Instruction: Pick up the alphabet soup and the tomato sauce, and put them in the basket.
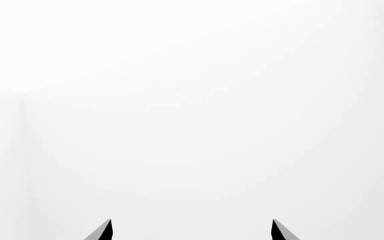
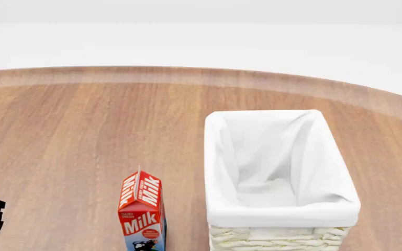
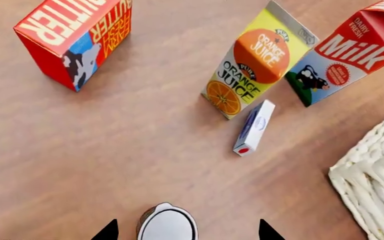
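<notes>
Wicker basket (image 2: 282, 238) beside milk carton (image 2: 142, 212), right pincer (image 3: 186, 231) spread wide around pale-topped can (image 3: 168, 224), left pincer (image 1: 192, 230) spread, empty.

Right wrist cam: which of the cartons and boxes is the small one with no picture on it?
The small white-and-blue box, beside the orange juice carton. It is far smaller than the juice, milk and butter cartons.

Open right claw (image 3: 186, 231) over pale-topped can (image 3: 168, 224), basket (image 3: 377, 172) nearby
</notes>
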Motion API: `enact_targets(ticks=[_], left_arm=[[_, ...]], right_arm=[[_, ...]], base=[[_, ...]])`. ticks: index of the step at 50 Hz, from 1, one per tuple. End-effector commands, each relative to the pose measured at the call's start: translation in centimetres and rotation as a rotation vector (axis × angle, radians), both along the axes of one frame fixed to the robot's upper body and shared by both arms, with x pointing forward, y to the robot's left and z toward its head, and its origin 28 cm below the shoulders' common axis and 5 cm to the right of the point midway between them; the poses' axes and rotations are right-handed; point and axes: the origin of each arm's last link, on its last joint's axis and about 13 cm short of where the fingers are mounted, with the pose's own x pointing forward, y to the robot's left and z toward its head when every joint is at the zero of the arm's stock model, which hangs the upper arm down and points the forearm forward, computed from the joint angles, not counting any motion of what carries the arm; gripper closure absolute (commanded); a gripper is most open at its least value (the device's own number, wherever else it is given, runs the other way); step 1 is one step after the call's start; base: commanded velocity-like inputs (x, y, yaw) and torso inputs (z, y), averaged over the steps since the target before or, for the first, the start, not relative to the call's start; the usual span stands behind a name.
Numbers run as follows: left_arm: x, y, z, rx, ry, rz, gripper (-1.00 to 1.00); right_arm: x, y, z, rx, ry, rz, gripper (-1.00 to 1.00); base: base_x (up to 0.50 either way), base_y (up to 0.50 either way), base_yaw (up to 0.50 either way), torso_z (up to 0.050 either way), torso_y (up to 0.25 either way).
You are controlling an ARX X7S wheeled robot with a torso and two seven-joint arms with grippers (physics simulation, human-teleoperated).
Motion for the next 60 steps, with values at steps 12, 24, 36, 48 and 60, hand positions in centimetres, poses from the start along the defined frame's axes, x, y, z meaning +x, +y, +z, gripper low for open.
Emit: enact_targets(ticks=[12,24,36,48,60], left_arm=[[0.0,0.0,0.0,-0.002,0.000,-0.001,-1.00],[0.0,0.0,0.0,-0.002,0.001,0.000,-1.00],[0.0,0.0,0.1,-0.001,0.000,0.000,-1.00],[0.1,0.0,0.1,-0.005,0.001,-0.004,-1.00],[0.0,0.0,0.0,-0.006,0.000,-0.002,-1.00]], right_arm=[[-0.3,0.4,-1.3,-0.016,-0.069,0.090,-1.00],[0.0,0.7,-3.0,-0.016,-0.046,0.079,-1.00],[1.1,0.4,-4.4,-0.020,-0.021,0.026,-1.00],[1.3,0.2,-5.3,-0.014,0.004,0.002,-1.00],[1.1,0.3,-6.0,-0.008,0.028,-0.008,-1.00]], base=[[0.00,0.00,0.00,0.000,0.000],[0.00,0.00,0.00,0.000,0.000],[0.00,0.00,0.00,0.000,0.000],[0.00,0.00,0.00,0.000,0.000],[0.00,0.00,0.00,0.000,0.000]])
